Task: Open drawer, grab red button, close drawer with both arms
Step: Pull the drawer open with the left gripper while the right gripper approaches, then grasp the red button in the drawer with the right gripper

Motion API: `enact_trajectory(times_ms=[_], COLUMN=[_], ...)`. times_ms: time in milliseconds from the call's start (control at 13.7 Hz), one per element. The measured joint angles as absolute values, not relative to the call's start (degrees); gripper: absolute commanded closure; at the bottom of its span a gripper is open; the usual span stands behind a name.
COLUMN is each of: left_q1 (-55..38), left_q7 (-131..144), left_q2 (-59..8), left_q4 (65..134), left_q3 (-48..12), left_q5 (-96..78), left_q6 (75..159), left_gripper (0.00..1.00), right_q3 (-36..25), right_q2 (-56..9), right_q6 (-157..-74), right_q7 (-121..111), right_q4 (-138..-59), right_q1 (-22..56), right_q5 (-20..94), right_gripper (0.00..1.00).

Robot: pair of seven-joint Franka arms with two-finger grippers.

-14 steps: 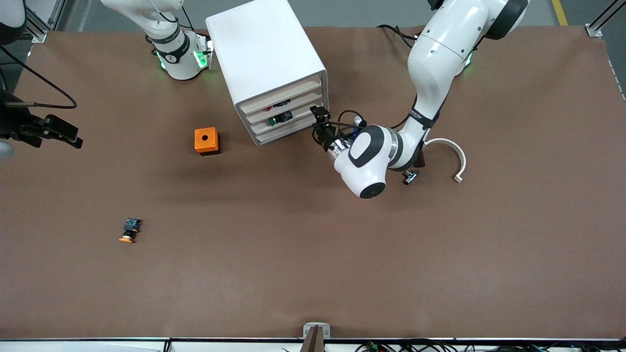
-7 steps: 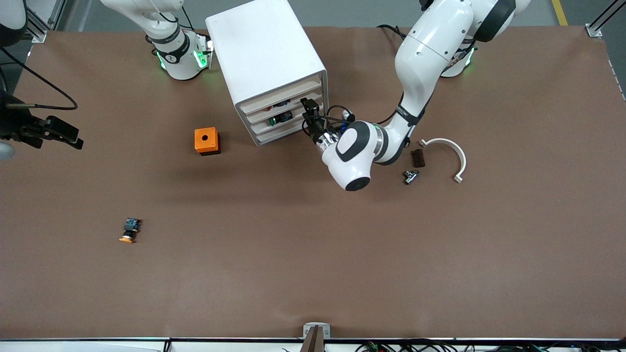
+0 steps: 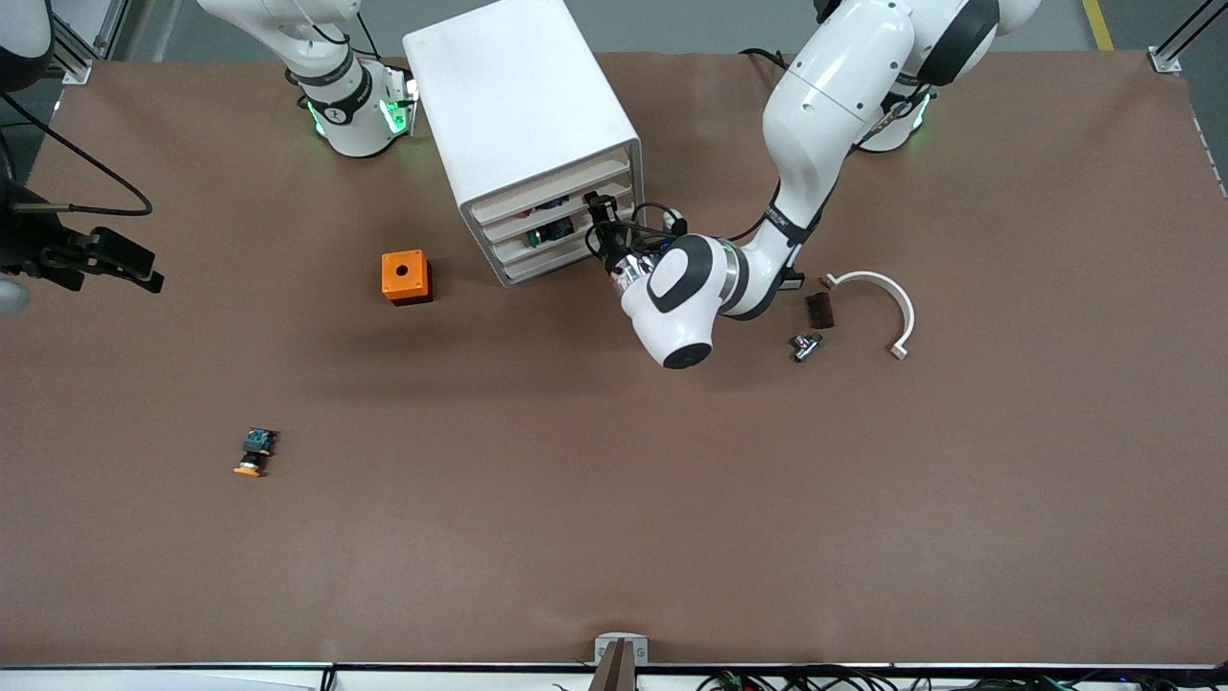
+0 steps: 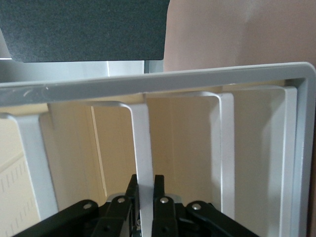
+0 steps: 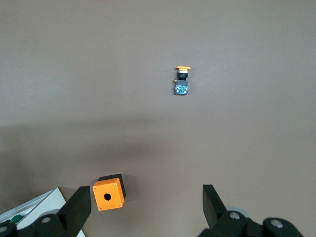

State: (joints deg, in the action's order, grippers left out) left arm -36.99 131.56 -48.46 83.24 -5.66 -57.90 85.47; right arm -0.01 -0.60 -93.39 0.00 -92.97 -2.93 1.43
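1. Fingers (image 4: 158, 197) of the left arm's black two-finger gripper (image 3: 597, 219) are pressed together on the thin pale front edge of a shallow white plastic drawer (image 4: 142, 148), the second of the four trays from the top, at the front of the white rounded boxy cabinet (image 3: 518, 115).
2. Just beside this gripper, inside the cabinet's slots, a small dark item with a hint of red (image 3: 551, 204) shows in the gripped drawer; whether it is the red-capped button cannot be told. A dark item with green (image 3: 549, 232) lies in the tray below.
3. Toward the left arm's end of the table from the gripper lie a small dark brown block (image 3: 818, 309), a small metal part (image 3: 804, 346) and a curved white plastic arc (image 3: 878, 296).
4. The right arm's black gripper (image 5: 143, 207) waits with its fingers wide apart, held up over the right arm's end of the table.
5. Under that gripper sits an orange cube with a round hole (image 5: 108, 192); well apart from it lies a small push button with a yellow-orange cap and bluish back end (image 5: 181, 80).
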Motion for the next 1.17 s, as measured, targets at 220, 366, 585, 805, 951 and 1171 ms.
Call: enact_trajectory(times_ms=[220, 366, 585, 805, 951, 1171], left_q1=[-36.16, -32.83, -27.71, -26.95, -27.16, -27.33], left_q7=[131.56, 131.26, 129.30, 127.14, 124.91, 123.71], left_q2=[-48.48, -48.56, -49.19, -49.43, -49.43, -49.43], left_q4=[82.22, 80.67, 78.09, 76.18, 75.41, 74.91], left_q3=[-4.66, -3.78, -2.71, -0.77, -0.73, -0.72], left_q5=[-57.89, -57.82, -57.54, -57.54, -57.55, -57.40], left_q6=[85.58, 86.07, 86.37, 86.50, 87.51, 87.59], left_gripper=[0.99, 0.97, 0.96, 0.51, 0.06, 0.01], right_q3=[0.07, 0.12, 0.24, 0.38, 0.48, 0.55], right_q2=[-0.61, -0.61, -0.68, -1.87, -3.33, -5.30], right_q6=[-93.39, -93.39, -93.52, -94.27, -95.58, -97.61], right_q7=[0.77, 4.73, 13.73, 26.03, 33.31, 42.54], right_q4=[-92.98, -93.13, -94.39, -95.55, -95.65, -95.68], right_q1=[-2.83, -1.82, 1.75, 7.39, 11.33, 15.71], right_q5=[1.43, 1.43, 1.45, 1.49, 1.81, 2.65], right_gripper=[0.00, 0.00, 0.00, 0.00, 0.00, 0.00])
